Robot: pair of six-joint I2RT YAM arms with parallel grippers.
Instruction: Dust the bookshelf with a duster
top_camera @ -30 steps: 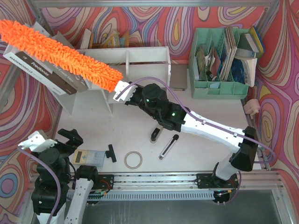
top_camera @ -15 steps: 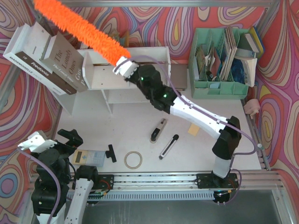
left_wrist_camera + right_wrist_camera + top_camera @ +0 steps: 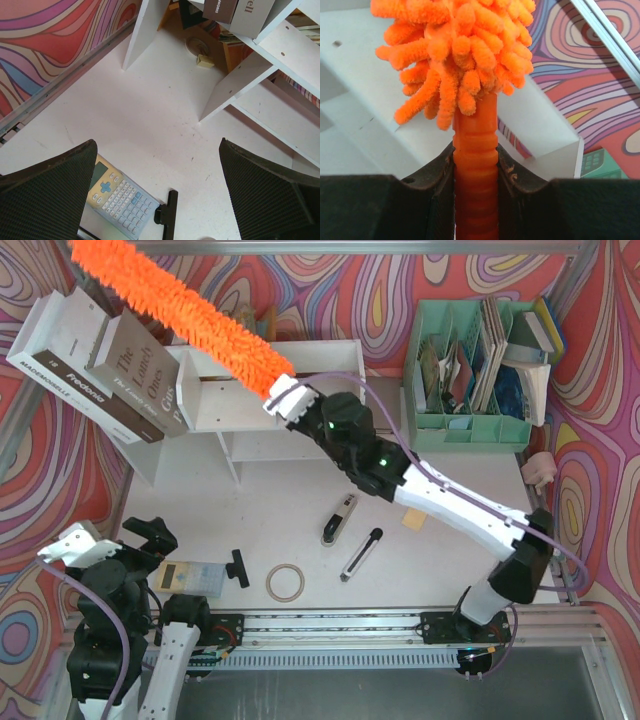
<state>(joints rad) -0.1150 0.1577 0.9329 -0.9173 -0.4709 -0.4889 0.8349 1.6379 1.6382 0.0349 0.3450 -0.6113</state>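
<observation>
A: Nearest us, what's the left tool (image 3: 150, 536) doing?

B: It hangs well above the counter (image 3: 300, 495) by its base, jaws spread wide and holding nothing. A calculator (image 3: 122, 197) lies beneath it.

A: And further in?

B: A tape ring (image 3: 285, 583), then two black-handled tools (image 3: 340, 520) lying apart mid-counter.

A: The right tool (image 3: 285, 400)?

B: It is reached out to the bookshelf (image 3: 330, 350) and clamped tight on the duster (image 3: 180, 310) by its ribbed orange handle, just below the fluff.

A: Where does the duster run?

B: From that grip it slants back and left across the shelf's top edge, its far end beyond the leaning books (image 3: 100, 370). I can't tell whether the fluff touches the board.
</observation>
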